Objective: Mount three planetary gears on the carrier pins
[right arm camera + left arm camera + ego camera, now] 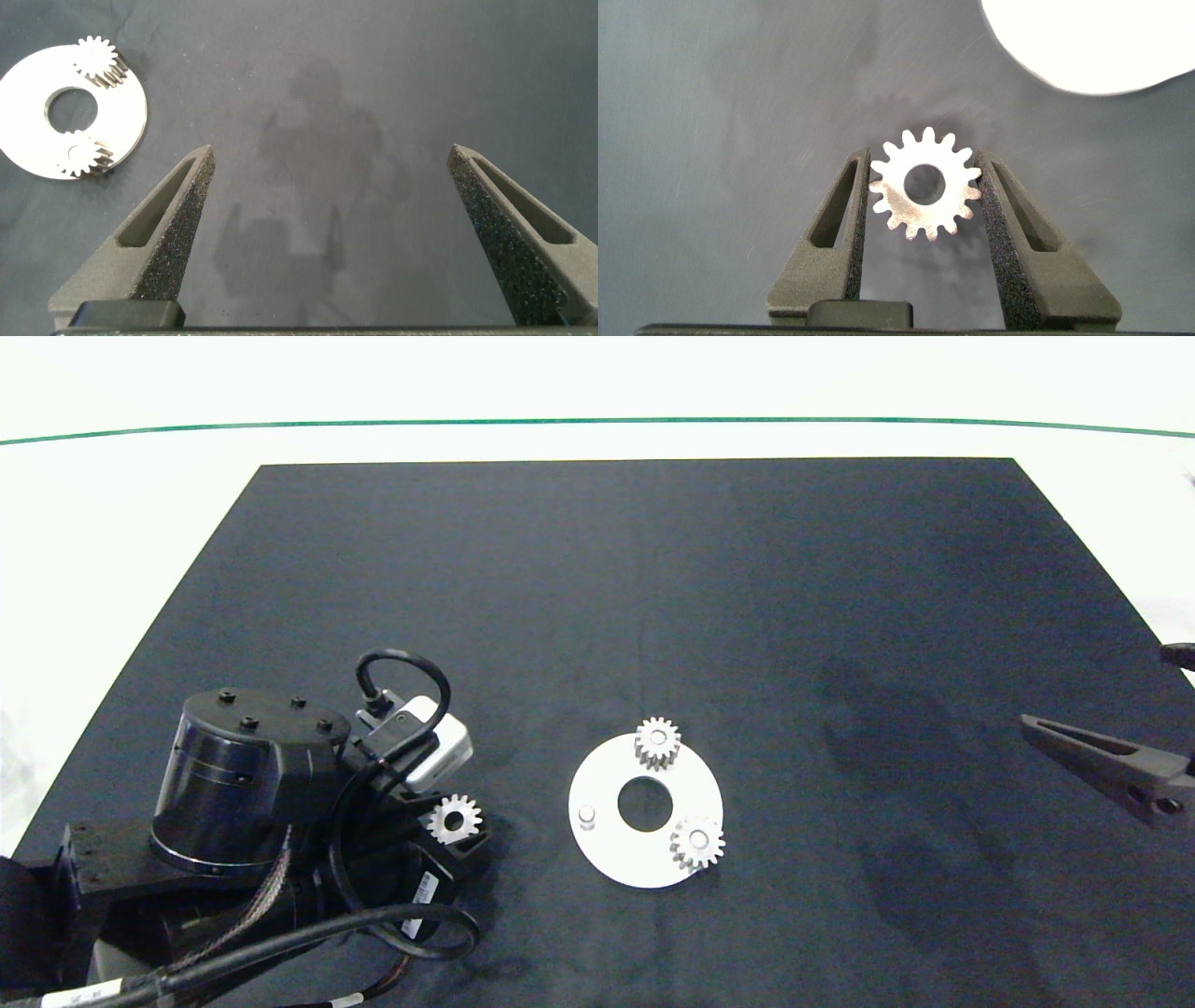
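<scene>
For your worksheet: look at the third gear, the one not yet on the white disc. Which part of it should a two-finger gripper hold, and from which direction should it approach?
Grip the third gear across its toothed rim, one finger on each opposite side, coming from above with the bore left uncovered. It is thick, so the rim offers opposing faces, and the open bore must drop over the free pin on the white disc. The left gripper holds it this way.
</scene>
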